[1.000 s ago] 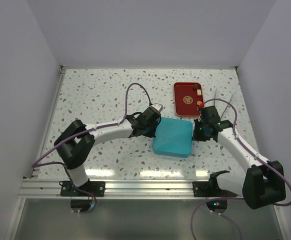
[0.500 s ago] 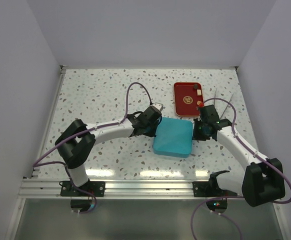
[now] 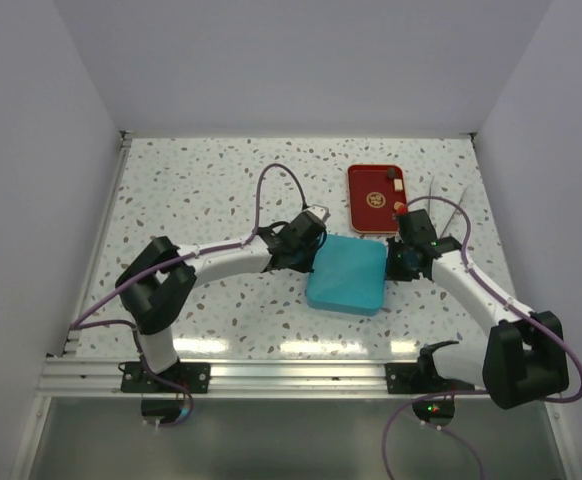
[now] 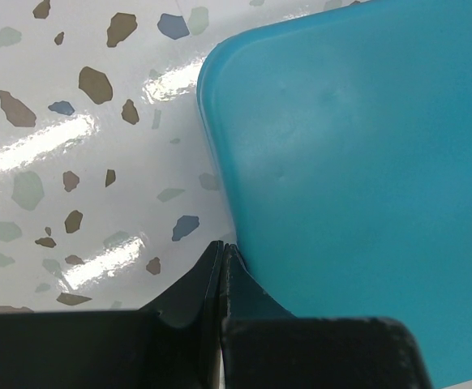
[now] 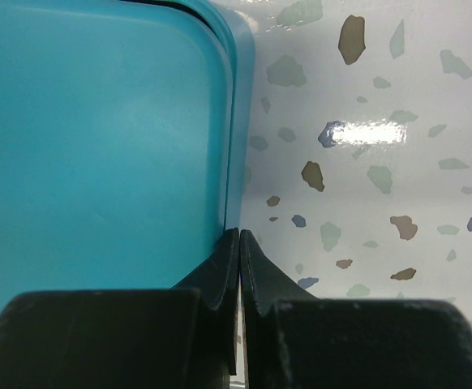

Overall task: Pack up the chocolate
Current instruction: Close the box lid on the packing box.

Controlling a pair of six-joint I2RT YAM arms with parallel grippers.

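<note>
The teal box (image 3: pixel 347 274) lies closed at the table's middle, its lid on. It fills about half of the left wrist view (image 4: pixel 358 162) and of the right wrist view (image 5: pixel 98 138). My left gripper (image 3: pixel 310 260) is shut, its tips (image 4: pixel 222 245) against the box's left edge. My right gripper (image 3: pixel 392 262) is shut, its tips (image 5: pixel 239 233) against the box's right edge. Nothing shows between either pair of jaws. A few small chocolate pieces (image 3: pixel 397 183) sit on the red tray (image 3: pixel 362 218) behind the box. Any chocolate inside the box is hidden.
The red tray has a round gold emblem (image 3: pixel 376 199) at its middle and lies just beyond the box's far right corner. Walls close in the speckled table (image 3: pixel 191 190) on three sides. A metal rail (image 3: pixel 271 375) runs along the near edge.
The left arm has shifted slightly toward the box; the right arm and the box have hardly moved.
</note>
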